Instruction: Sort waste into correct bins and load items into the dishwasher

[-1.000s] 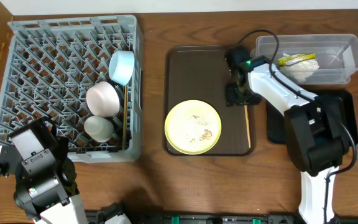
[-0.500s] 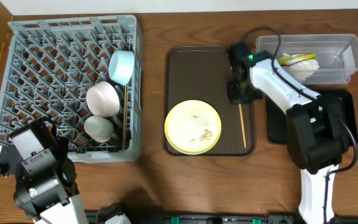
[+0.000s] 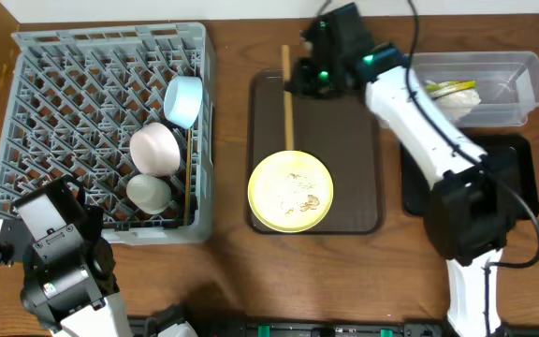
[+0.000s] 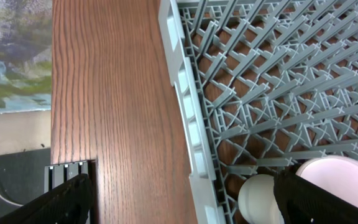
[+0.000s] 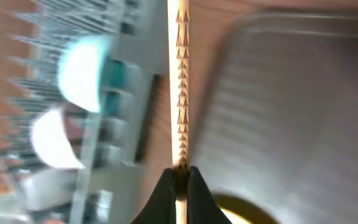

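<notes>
The right gripper [image 5: 179, 179] is pinched tight on one wooden chopstick [image 3: 288, 98], held over the far left corner of the brown tray [image 3: 344, 131], just right of the grey rack [image 3: 54, 84]. The stick looks light, stiff and ridged. Gripped toward one end, it may swivel, and mid-length seems steadier. The left gripper [image 4: 188, 202] gapes wide and empty by the rack's near left corner.

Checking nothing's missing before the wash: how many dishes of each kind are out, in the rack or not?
Bowls: 2 (light blue bowl, pinkish-white bowl)
Cup: 1
Plate: 1
Chopsticks: 2 (one in the rack, one in the right gripper)
Total: 6
</notes>
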